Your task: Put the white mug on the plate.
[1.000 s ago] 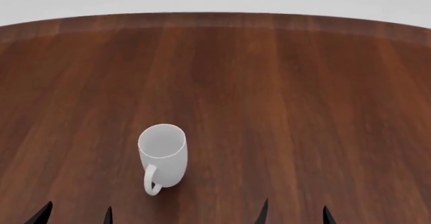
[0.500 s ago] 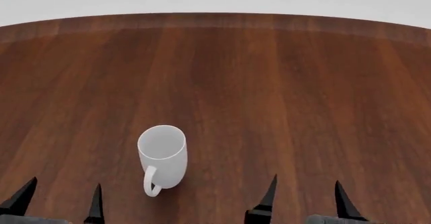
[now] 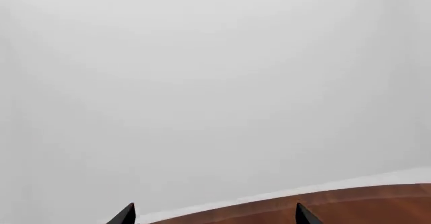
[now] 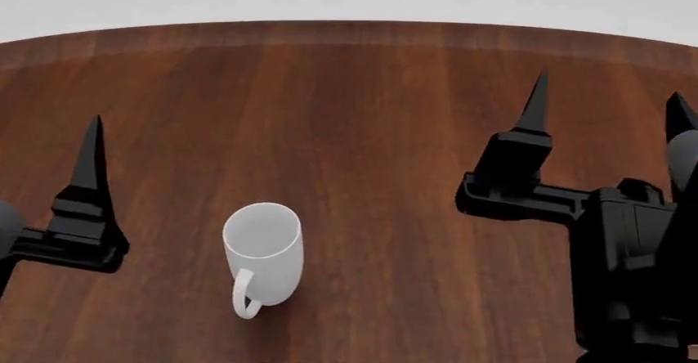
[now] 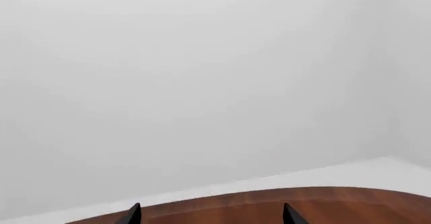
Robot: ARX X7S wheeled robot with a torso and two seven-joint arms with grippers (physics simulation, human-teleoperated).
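The white mug (image 4: 264, 253) stands upright on the dark wooden table (image 4: 360, 93), its handle turned toward the near edge. To the mug's left my left gripper (image 4: 22, 150) points away from me; a single fingertip (image 4: 93, 154) is inside the head view. In the left wrist view that gripper (image 3: 215, 216) is open and holds nothing. My right gripper (image 4: 606, 109) hovers to the mug's right, well apart from it, open and empty; the right wrist view shows this gripper (image 5: 212, 215) aimed at the table's far edge. The plate is out of view.
The table's curved far edge (image 4: 349, 24) runs across the back, with a pale floor or wall behind it. The right arm's black body (image 4: 633, 273) fills the near right corner.
Both grippers have risen and moved forward from the bottom edge of the head view to either side of the mug. The mug has not moved.
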